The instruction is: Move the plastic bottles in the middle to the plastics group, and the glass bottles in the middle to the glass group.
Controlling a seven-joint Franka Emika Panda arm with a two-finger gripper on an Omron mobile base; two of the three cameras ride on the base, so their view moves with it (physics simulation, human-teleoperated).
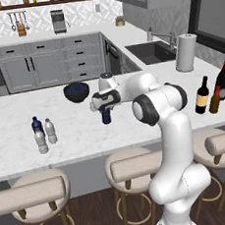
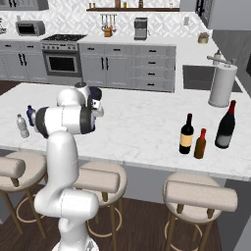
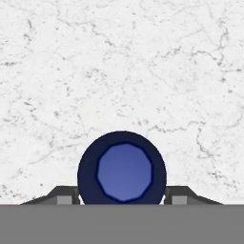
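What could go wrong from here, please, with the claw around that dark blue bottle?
The claw flanks the dark blue bottle near its top; whether it is gripped is unclear, so it might slip or tip. Set down carelessly, it could topple the closely packed plastics group.

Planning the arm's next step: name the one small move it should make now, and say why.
Probably carry the dark blue bottle toward the plastics group. The tool looks straight down on its cap, a finger on either side, apparently gripping it, and the cluster sits apart on the counter.
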